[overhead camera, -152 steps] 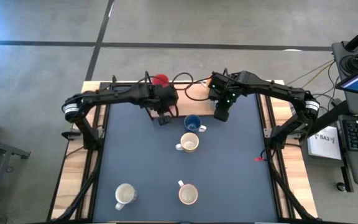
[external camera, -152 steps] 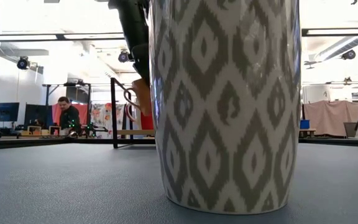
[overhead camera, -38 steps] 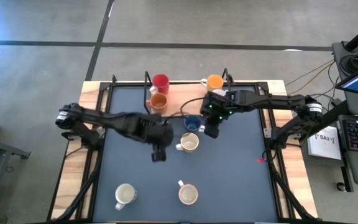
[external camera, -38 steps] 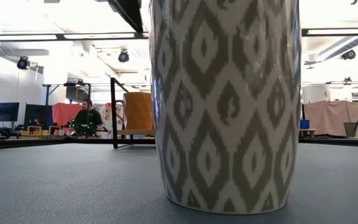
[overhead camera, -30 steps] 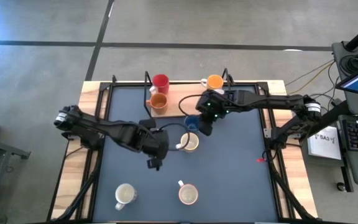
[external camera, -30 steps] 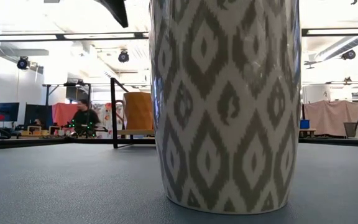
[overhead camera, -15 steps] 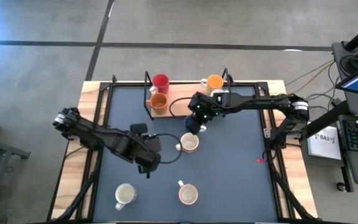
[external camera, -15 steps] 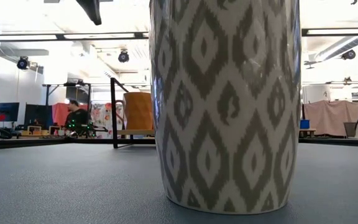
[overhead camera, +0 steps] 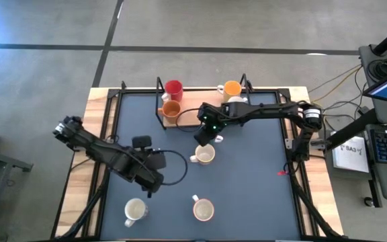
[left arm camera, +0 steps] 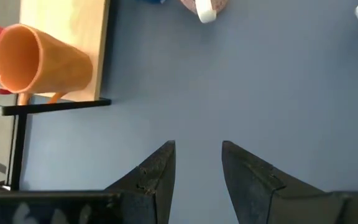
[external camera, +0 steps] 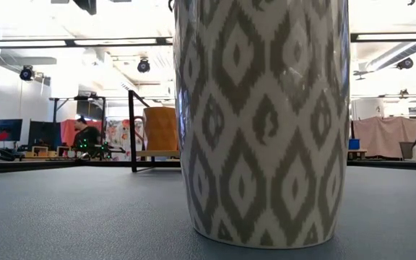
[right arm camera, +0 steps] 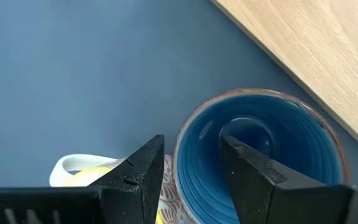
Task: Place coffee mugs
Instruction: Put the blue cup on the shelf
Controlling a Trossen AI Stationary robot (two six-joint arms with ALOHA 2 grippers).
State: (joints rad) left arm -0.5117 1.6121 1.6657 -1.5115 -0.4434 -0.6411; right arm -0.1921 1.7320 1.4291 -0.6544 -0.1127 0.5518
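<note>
in the low view a grey-and-white diamond-patterned mug (external camera: 262, 123) fills the middle of the frame, its rim cut off and the room behind it showing on either side. from above, the blue mug (right arm camera: 260, 152) is nearly covered by the right gripper (overhead camera: 205, 136). the wrist view shows that gripper's fingers spread and astride the mug's rim, one finger inside the glossy ringed bowl, not clamped. a cream mug (overhead camera: 204, 155) sits just beside it on the dark mat (overhead camera: 247, 175). the left gripper (left arm camera: 197, 165) hangs open over bare mat, holding nothing. an orange mug (left arm camera: 39, 62) lies on the wooden board (left arm camera: 67, 28).
</note>
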